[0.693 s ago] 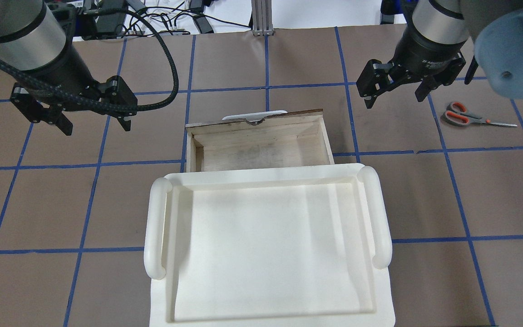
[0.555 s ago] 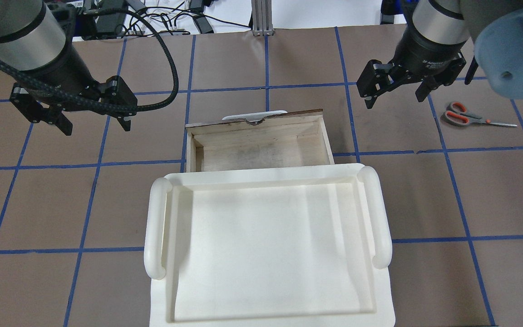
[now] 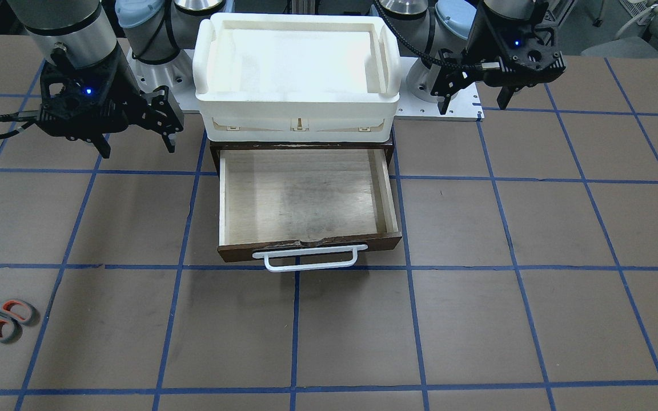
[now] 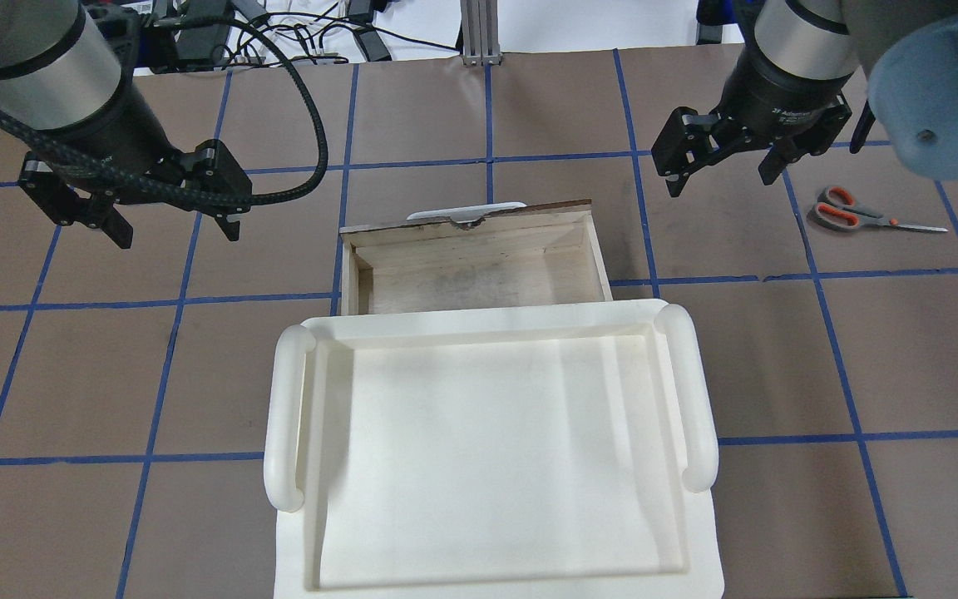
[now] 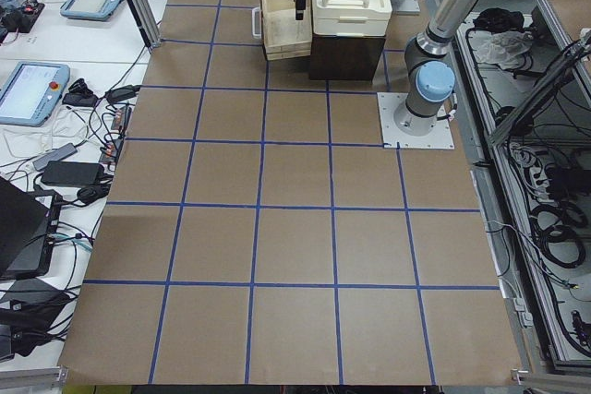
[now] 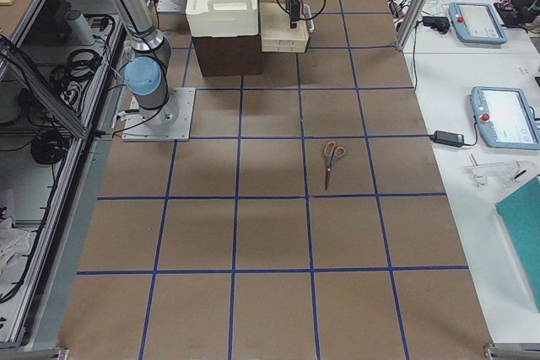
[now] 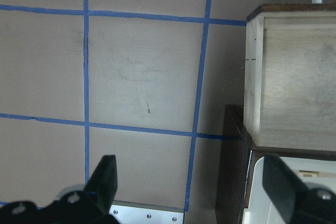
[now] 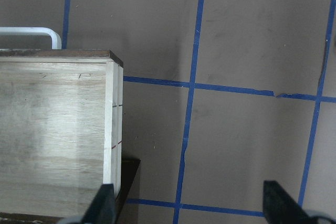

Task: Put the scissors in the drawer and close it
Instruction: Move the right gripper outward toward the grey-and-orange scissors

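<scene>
Brown table (image 4: 778,358) with a blue tape grid lies open on all sides of the cabinet, and you have much free surface around it.

Since the earlier overhead pictures almost nothing has changed. The right gripper (image 4: 720,185) has not shifted; the left gripper (image 4: 178,237) stays where it was. Both hang above the table with the jaws spread wide and nothing between them. The scissors (image 4: 861,215) have not moved. They lie flat on the table to the right of the right gripper, near it but apart, handles toward it and blades pointing away. I judge the task is at its beginning: the reach to the scissors is still to come, and the right arm is the natural one for it.

The drawer (image 3: 306,197) is pulled out and empty, its handle (image 3: 312,265) on the side away from the robot. The white bin (image 4: 283,416) sits on top of the cabinet and covers the rear part, so you can lower the scissors only through the uncovered front part, between the side walls. No object lies between the scissors and the drawer. For closing, the room beyond the handle is free to push from.
</scene>
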You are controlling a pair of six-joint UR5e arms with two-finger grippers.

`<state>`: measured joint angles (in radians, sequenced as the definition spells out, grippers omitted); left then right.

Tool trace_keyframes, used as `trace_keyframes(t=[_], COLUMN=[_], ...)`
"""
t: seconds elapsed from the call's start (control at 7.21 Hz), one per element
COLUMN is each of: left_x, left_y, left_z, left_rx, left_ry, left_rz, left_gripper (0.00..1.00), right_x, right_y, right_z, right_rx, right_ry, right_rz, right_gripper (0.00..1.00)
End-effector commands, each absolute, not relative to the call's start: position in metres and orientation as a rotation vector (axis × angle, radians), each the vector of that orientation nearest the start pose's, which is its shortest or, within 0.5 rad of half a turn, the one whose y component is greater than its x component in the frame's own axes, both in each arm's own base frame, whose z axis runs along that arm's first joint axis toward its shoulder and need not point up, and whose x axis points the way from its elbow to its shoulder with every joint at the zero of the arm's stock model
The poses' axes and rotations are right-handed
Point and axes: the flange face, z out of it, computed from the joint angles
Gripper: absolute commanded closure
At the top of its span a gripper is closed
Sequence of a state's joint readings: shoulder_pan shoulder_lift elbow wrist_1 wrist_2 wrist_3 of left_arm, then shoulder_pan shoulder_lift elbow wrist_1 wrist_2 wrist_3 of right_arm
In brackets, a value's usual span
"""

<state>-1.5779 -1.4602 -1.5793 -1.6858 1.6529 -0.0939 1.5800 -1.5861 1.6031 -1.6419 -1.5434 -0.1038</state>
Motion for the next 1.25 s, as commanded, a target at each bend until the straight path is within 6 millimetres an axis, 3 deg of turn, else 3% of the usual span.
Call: trace_keyframes(t=[0.0, 0.14, 0.28, 0.42, 0.97, 1.11], left_x=[-0.129, -0.128, -0.129, -0.128, -0.129, -0.128], left_y=[-0.442, -0.440, -0.440, -0.439, -0.439, -0.439], left_z=[0.521, 0.523, 0.522, 0.524, 0.523, 0.523], left_rx=[-0.133, -0.133, -0.133, -0.135, -0.135, -0.135], left_ry=[3.058, 3.055, 3.057, 3.055, 3.057, 3.055], left_rz=[0.022, 0.017, 0.017, 0.015, 0.015, 0.014], left_gripper=[0.00, 0.00, 0.00, 0.00, 0.00, 0.00], right_x=[0.137, 0.135, 0.127, 0.107, 0.003, -0.031], right_y=[-0.490, -0.493, -0.497, -0.503, -0.533, -0.549], right_z=[0.487, 0.485, 0.487, 0.487, 0.460, 0.442], right_rx=[-0.197, -0.231, -0.466, -0.641, -1.047, -1.194], right_ry=[3.122, 3.121, 3.100, 3.076, 2.970, 2.922], right_rz=[-0.088, -0.093, -0.116, -0.131, -0.081, -0.080], right_gripper=[0.00, 0.00, 0.00, 0.00, 0.00, 0.00])
